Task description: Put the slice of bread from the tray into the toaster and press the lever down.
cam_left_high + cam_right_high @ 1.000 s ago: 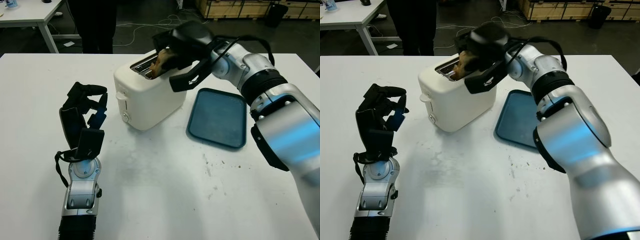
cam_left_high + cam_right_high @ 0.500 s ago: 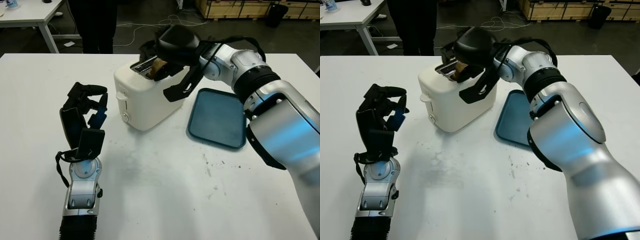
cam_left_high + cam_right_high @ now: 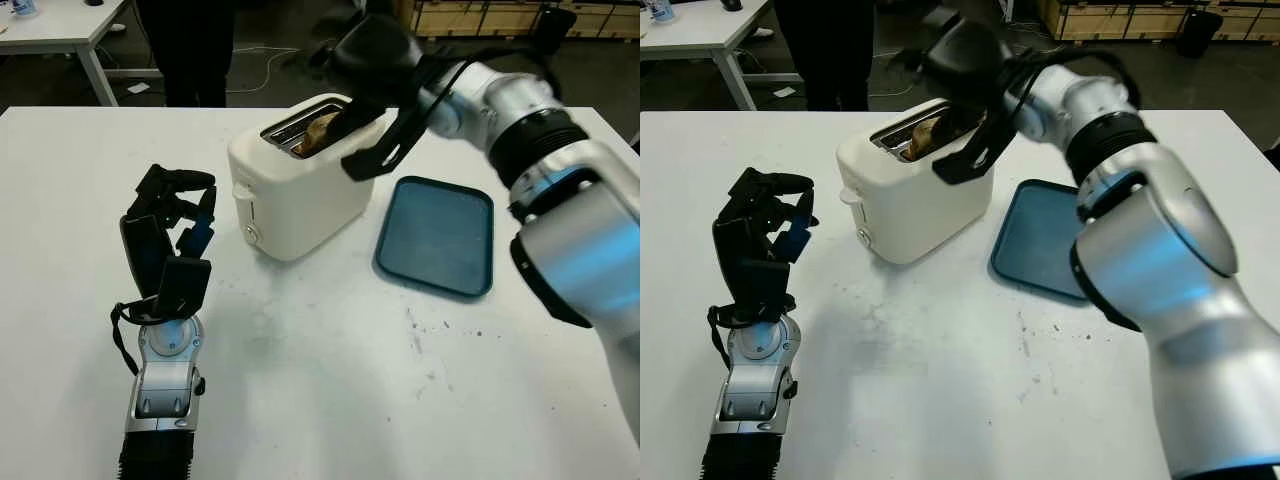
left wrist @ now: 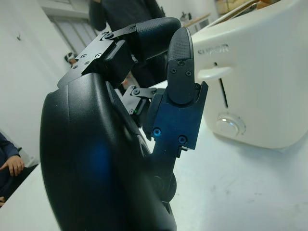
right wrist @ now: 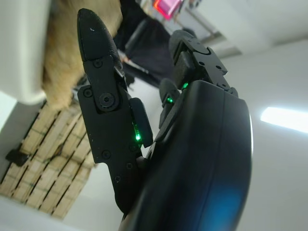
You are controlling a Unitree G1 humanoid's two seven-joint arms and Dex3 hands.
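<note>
A white toaster (image 3: 295, 190) stands at the middle of the white table (image 3: 320, 380). The slice of bread (image 3: 318, 130) sits tilted in its slot, its top sticking out. My right hand (image 3: 372, 75) hovers open just above and behind the slot, one finger (image 3: 378, 152) over the toaster's top, beside the bread. In the right wrist view the bread (image 5: 72, 53) lies just past that finger. The lever (image 4: 214, 73) on the toaster's near end is up, above a round knob (image 4: 230, 124). The blue tray (image 3: 437, 235) to the right is bare. My left hand (image 3: 168, 235) is closed, left of the toaster.
A person in dark trousers (image 3: 190, 50) stands behind the table's far edge. Another white table (image 3: 60, 30) is at the far left, wooden crates (image 3: 480, 15) at the far right, cables on the floor between them.
My right hand has let go of the bread and lifted up and back from the slot; the slice stays in the toaster. The left hand has not moved.
</note>
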